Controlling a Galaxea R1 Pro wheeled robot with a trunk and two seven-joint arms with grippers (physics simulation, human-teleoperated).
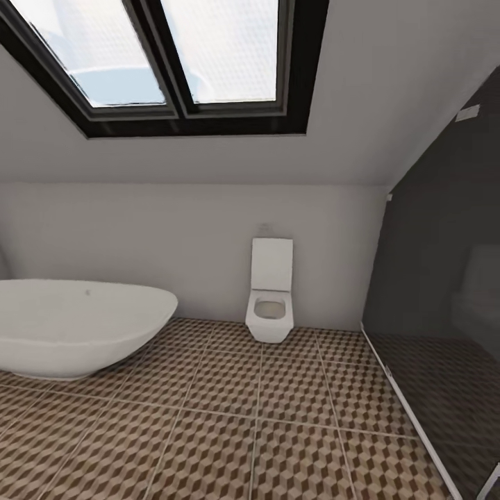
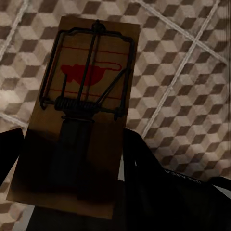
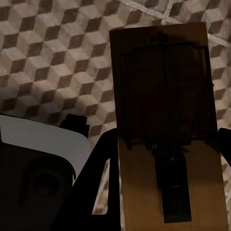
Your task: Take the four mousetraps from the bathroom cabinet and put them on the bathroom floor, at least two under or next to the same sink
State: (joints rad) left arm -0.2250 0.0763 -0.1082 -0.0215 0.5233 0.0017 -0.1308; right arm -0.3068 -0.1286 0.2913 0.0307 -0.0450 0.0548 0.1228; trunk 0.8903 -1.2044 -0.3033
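Note:
In the left wrist view a brown wooden mousetrap point(image 2: 84, 96) with a red mouse print and a dark wire spring sits between my left gripper point(image 2: 72, 166) fingers, which are shut on it, above the cube-patterned bathroom floor point(image 2: 192, 72). In the right wrist view a second mousetrap point(image 3: 163, 96), in shadow, is clamped in my right gripper point(image 3: 166, 163), also over the floor point(image 3: 53, 62). The head view shows the same bathroom floor point(image 1: 264, 423) stretching ahead. The cabinet and the sink are out of view.
An oval white bathtub point(image 1: 76, 323) stands at the left. A white toilet point(image 1: 270, 292) hangs on the far wall. A dark glass shower screen point(image 1: 437, 312) closes the right side. A skylight point(image 1: 180, 55) is set in the sloped ceiling.

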